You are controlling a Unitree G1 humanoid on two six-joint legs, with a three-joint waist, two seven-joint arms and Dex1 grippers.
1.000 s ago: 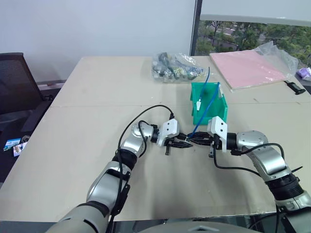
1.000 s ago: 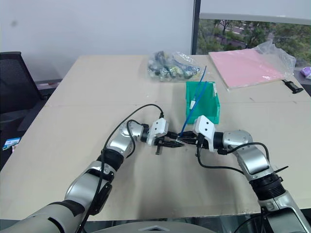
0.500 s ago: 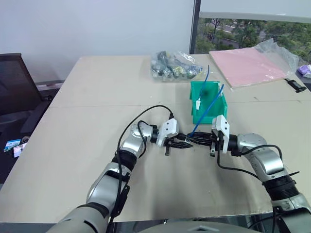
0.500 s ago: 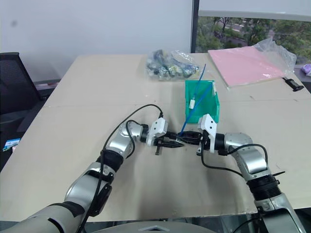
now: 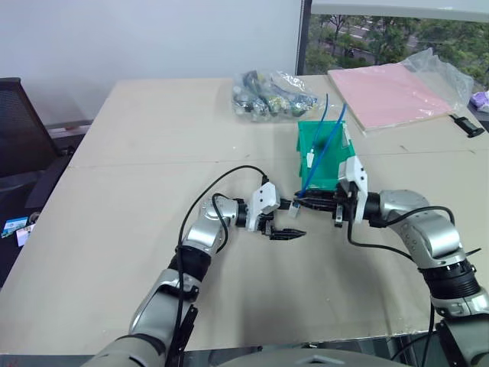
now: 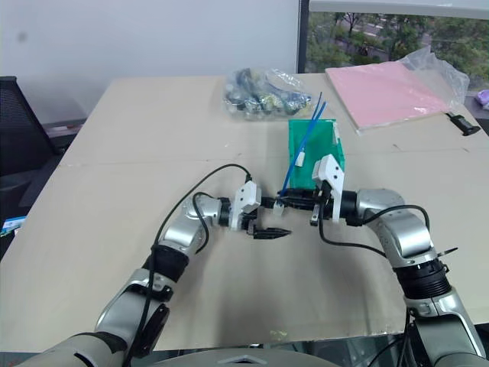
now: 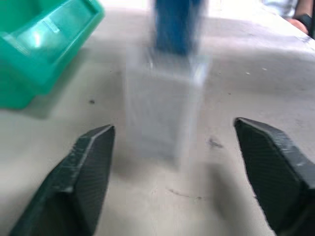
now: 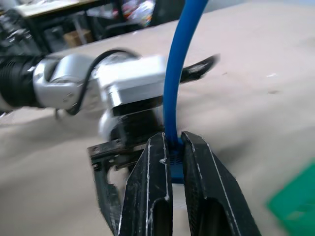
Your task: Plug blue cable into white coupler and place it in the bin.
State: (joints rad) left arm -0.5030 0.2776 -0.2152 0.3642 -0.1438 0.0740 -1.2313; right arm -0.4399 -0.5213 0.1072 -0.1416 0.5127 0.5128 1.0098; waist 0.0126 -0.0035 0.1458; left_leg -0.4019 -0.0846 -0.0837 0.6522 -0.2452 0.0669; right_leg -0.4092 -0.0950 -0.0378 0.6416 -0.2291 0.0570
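The right gripper (image 8: pixel 172 152) is clamped on the thin bright-blue network cable (image 5: pixel 319 164) just above its end, where the tiny white plastic coupler block (image 5: pixel 293 205) hangs, raised off the beige wooden table (image 5: pixel 137 222). The cable rises from there past the front of the small green plastic box bin (image 5: pixel 328 157), which stands just behind both hands. The left gripper (image 5: pixel 284 227) has its black jaws spread wide, holding nothing, the coupler between them.
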